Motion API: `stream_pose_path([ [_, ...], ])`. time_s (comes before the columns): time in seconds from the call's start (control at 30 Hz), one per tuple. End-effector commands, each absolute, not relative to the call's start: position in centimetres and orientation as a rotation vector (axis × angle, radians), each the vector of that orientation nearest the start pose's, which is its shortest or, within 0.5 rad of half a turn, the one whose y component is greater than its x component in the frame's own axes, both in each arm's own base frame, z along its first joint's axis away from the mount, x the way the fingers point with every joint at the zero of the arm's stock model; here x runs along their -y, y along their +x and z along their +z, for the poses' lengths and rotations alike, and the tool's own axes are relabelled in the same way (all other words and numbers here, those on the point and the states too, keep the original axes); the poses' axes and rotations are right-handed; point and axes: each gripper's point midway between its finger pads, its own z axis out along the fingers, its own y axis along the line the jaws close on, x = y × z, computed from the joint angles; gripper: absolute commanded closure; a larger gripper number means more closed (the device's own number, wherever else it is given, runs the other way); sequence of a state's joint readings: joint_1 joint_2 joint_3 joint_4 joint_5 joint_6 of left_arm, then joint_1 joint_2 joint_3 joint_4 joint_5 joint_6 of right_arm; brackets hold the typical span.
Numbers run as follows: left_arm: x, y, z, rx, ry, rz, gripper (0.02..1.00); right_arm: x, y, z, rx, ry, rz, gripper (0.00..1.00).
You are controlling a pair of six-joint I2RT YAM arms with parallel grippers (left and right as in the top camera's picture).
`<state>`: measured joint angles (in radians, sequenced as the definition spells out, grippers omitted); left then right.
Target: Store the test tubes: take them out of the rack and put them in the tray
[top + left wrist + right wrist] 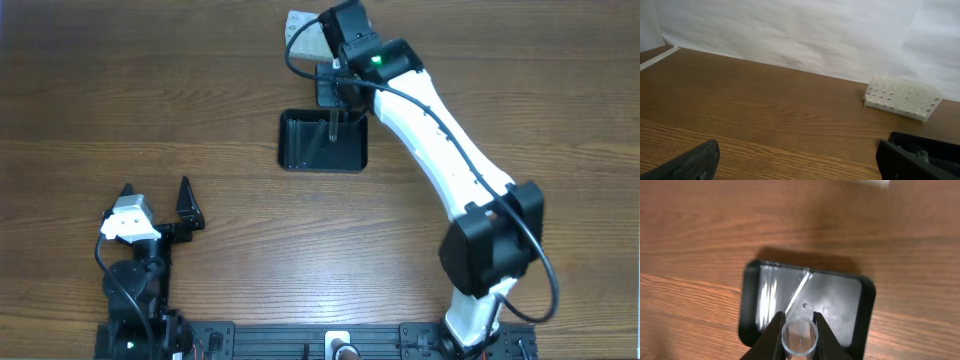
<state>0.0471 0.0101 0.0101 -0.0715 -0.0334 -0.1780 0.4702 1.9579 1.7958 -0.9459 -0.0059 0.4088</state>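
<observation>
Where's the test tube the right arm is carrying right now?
The test tube is clamped in the right tool over the black tray, mid-table in the top view, with the white rack just beyond it.

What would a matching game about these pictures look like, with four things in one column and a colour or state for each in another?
Things:
1 test tube
2 tray
3 rack
4 left hand

States:
A white, dotted with holes
B open, holding nothing
C clear, clamped in the right hand
D black, flat on the table

Pairs: 1-C, 2-D, 3-A, 4-B
</observation>
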Motion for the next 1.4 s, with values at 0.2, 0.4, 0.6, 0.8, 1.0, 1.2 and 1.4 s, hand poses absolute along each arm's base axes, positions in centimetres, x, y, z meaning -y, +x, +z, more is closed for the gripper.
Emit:
stream_pose_path([
  [0.2,-1.9,24.5,15.8,-1.624,-0.223,-0.074,0.020,-20.0,42.5,10.5,-2.828,0.124,0.116,0.978],
  [0.4,-1.9,24.5,15.8,-1.624,-0.223,-0.074,0.018,-18.7,42.8,8.7,-2.845,0.223,0.024,0.978],
  [0.6,-1.9,24.5,15.8,-1.624,-0.223,-0.074,0.020,-18.3,42.5,6.3,-2.897,0.247,-0.021,0.987],
  [0.8,-1.9,24.5,15.8,-1.624,-0.223,-0.074,0.023,-18.4,42.9,5.1,-2.902,0.256,-0.026,0.985],
  [1.0,-1.9,24.5,15.8,-1.624,-0.223,-0.074,0.020,-18.5,42.9,4.0,-2.916,0.265,-0.037,0.972],
  [1.2,-1.9,24.5,15.8,-1.624,-0.223,-0.074,0.020,-18.5,43.0,3.3,-2.919,0.275,-0.040,0.943],
  [1.4,-1.9,24.5,15.8,-1.624,-0.223,-0.074,0.020,-18.5,43.2,2.8,-2.919,0.279,-0.042,0.930],
])
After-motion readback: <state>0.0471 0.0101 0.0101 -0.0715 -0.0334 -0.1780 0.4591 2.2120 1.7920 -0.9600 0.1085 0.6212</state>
